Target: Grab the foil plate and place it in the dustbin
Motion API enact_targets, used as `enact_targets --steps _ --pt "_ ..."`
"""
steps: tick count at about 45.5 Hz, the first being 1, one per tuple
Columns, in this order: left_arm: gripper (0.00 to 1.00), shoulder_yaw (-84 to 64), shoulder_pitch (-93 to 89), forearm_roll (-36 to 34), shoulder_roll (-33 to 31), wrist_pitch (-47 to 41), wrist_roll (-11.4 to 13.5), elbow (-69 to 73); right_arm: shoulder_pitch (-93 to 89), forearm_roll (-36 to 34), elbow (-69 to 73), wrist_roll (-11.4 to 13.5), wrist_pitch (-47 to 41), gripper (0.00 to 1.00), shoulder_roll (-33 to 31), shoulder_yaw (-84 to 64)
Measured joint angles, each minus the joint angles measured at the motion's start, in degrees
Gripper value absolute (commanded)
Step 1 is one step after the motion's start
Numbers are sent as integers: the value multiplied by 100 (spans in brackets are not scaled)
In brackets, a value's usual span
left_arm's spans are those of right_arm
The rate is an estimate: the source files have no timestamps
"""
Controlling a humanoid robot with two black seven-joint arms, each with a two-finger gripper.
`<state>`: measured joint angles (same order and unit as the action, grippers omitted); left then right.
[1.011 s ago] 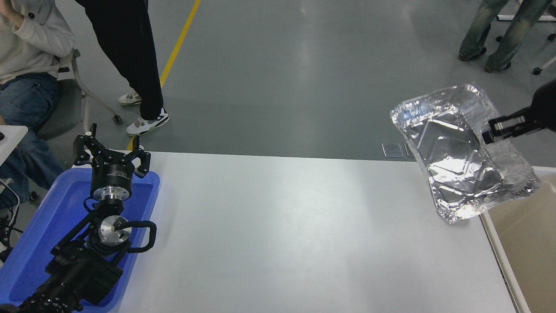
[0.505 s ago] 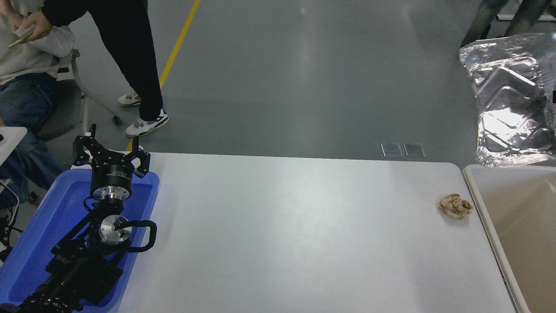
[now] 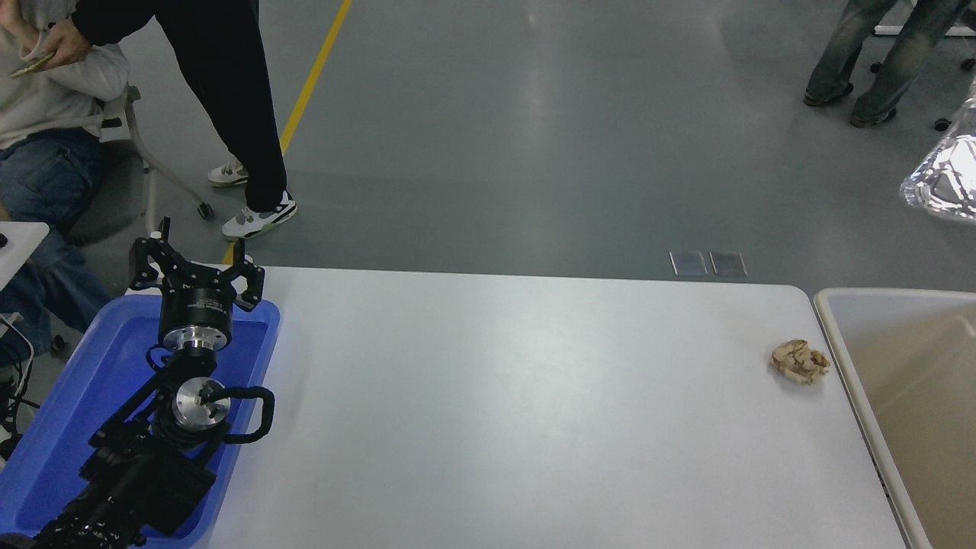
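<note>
Only a corner of the shiny silver foil plate [image 3: 945, 179] shows at the right edge, held high in the air beyond and above the dustbin. The dustbin [image 3: 842, 335], a beige tub with a cream rim, stands off the table's right end, partly cut off by the picture's edge. My right gripper and arm are out of view past the right edge. My left gripper [image 3: 194, 263] is parked open and empty over the blue tray at the lower left.
A small crumpled brown paper wad [image 3: 799, 361] lies on the white table [image 3: 496, 412] near the dustbin. A blue tray [image 3: 107, 381] sits at the left under the parked arm. People stand and sit beyond the table at top left and top right.
The foil plate has moved right and up, from over the table's right end to almost out of the picture. The right gripper left the view. The paper wad came into sight.
</note>
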<state>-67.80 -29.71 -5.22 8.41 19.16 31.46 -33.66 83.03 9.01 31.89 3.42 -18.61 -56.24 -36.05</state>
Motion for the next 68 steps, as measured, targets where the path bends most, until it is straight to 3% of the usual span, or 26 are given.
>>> enact_targets --steps 14,24,33,49,53,59,61,62,68 --pt "99 1 0 2 0 0 0 0 -2696 -881 -2928 32 592 0 1866 1972" --pt "99 1 0 3 0 0 0 -1 -3697 -1065 -3686 39 1397 0 2767 3033" --pt "99 1 0 3 0 0 0 -1 -4315 -1133 -3922 17 1908 0 3267 3779" --pt "99 1 0 3 -1 0 0 0 -4814 -1194 -4012 -15 2205 0 3547 4247" --pt "99 1 0 3 -1 0 0 0 -4883 -1203 -4012 -18 2234 33 3566 4301" --pt "99 1 0 3 -1 0 0 0 -4941 -1210 -4006 -25 2256 61 3586 4394" --pt "99 1 0 3 0 0 0 0 -4952 -1210 -4006 -30 2256 81 3591 4422" --pt "99 1 0 3 0 0 0 0 -4957 -1211 -4006 -35 2256 99 3592 4436" --pt "99 0 0 0 0 0 0 0 -4980 -1214 -4003 -49 2237 100 3598 4501"
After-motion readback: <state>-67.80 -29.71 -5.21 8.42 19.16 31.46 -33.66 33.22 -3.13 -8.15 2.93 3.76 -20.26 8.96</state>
